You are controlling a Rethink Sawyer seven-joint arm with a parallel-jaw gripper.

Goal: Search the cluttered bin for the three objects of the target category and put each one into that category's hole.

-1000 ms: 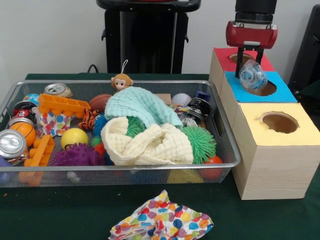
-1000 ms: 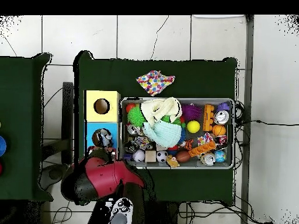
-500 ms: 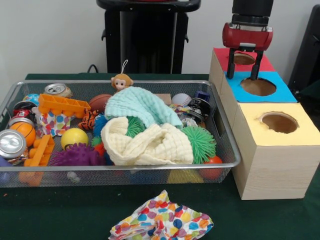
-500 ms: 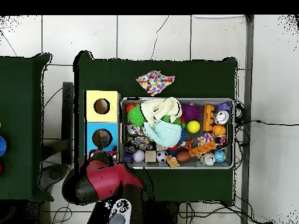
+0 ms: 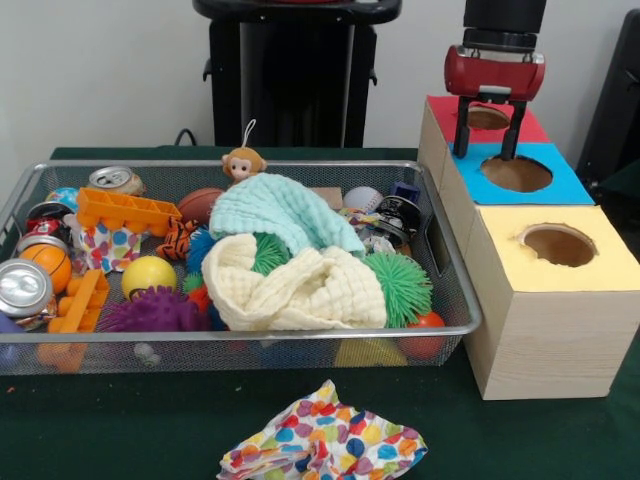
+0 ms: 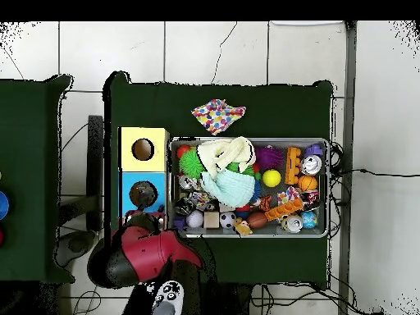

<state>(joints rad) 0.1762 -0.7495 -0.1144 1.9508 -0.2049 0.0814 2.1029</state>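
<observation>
Gone from the claw is the clear ball — dropped through the blue hole. Its jaws hang wide and empty above the hole's far rim. Lift clear first, then swing to the bin near the bench's middle — balls lie half-buried under cloths.

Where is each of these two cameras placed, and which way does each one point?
Front view: sits raised across the table, looking down at a slant over the wire bin and wooden box; only the red gripper shows, open above the blue hole.
Overhead view: hangs above, looking straight down; the red arm shows at the bottom.
Both show the bin, the three-hole box and the patterned cloth outside the bin.
</observation>
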